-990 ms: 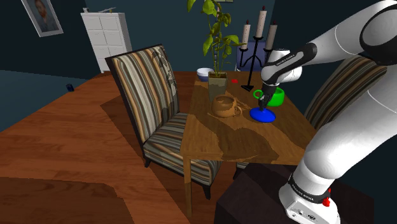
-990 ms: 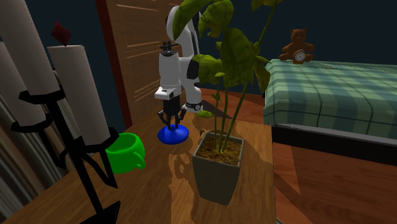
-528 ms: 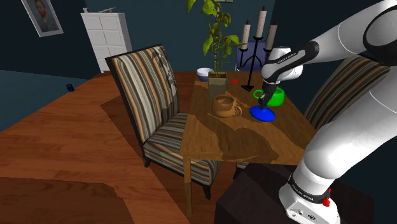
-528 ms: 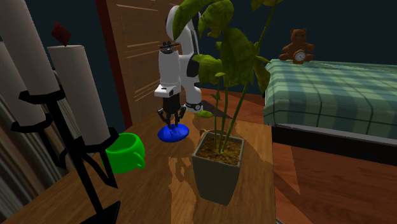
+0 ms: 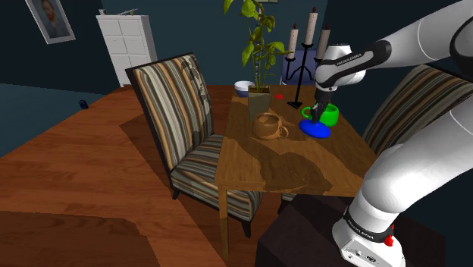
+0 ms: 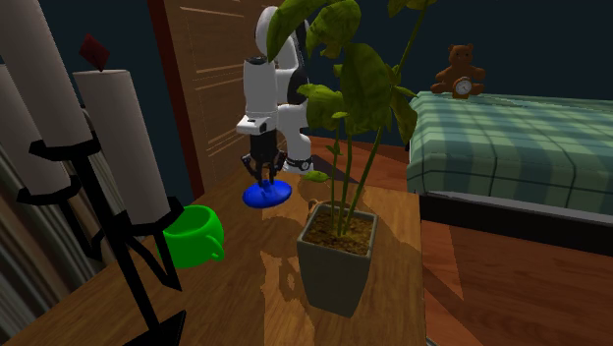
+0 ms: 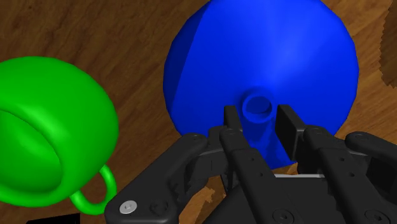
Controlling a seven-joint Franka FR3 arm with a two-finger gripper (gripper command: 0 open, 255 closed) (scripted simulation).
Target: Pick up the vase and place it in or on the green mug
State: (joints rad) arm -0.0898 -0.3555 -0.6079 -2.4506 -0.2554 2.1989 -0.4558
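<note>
Blue vase (image 7: 267, 57) was clasped at its narrow neck by the jaws, held lifted just above the wooden surface (image 5: 265, 163), close beside the green mug (image 7: 51, 127) but not touching it, a planter (image 6: 334, 267) filled with soil and a leafy plant was stood near the mug.

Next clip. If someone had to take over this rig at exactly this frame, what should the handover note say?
Claw: shut on the narrow neck of the blue vase.
Vase: hanging from the claw and apparently raised just off the wooden table. It is beside the green mug, not over it.
Mug: on the table, apart from the vase.
Done: the grasp and the start of the lift.
Left: carry the vase over the mug, lower it in or on the mug, then open the claw.
</note>
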